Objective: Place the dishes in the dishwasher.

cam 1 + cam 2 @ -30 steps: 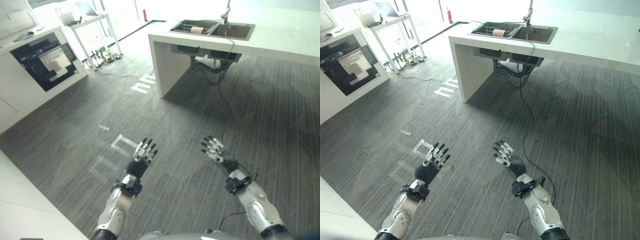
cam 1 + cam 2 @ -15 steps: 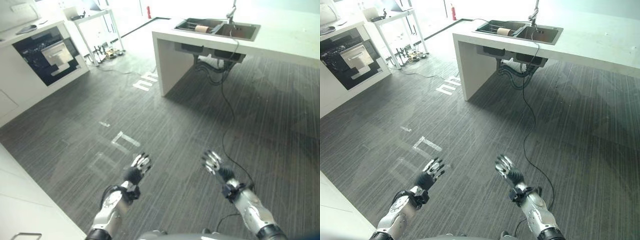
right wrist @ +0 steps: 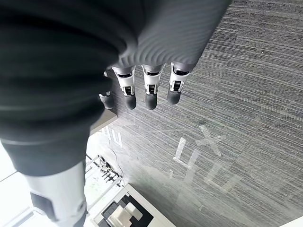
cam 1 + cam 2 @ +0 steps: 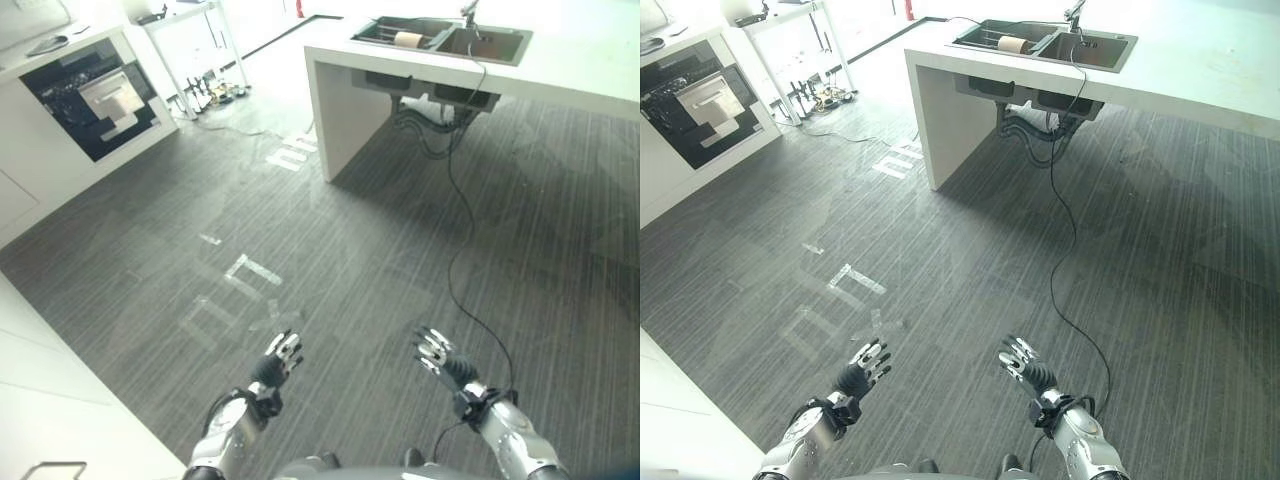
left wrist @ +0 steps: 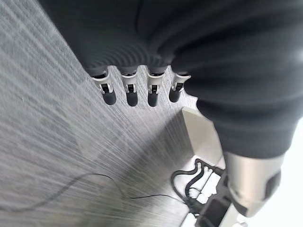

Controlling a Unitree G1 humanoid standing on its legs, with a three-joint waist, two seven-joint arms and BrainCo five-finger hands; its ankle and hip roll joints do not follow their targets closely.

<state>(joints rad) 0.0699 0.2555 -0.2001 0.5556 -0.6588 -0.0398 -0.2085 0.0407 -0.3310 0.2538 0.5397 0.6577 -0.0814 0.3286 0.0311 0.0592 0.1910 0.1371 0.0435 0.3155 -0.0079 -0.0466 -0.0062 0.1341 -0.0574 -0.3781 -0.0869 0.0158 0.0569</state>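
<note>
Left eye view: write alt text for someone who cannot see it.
Both robot hands, the left hand and right hand, are held out empty with fingers open over a dark grey striped floor. Far ahead stands a white counter with a sink; a built-in appliance sits at far left.

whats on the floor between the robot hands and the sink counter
In the left eye view, between the left robot hand, right robot hand and the sink counter lies striped grey floor with white tape marks and a black cable.
</note>
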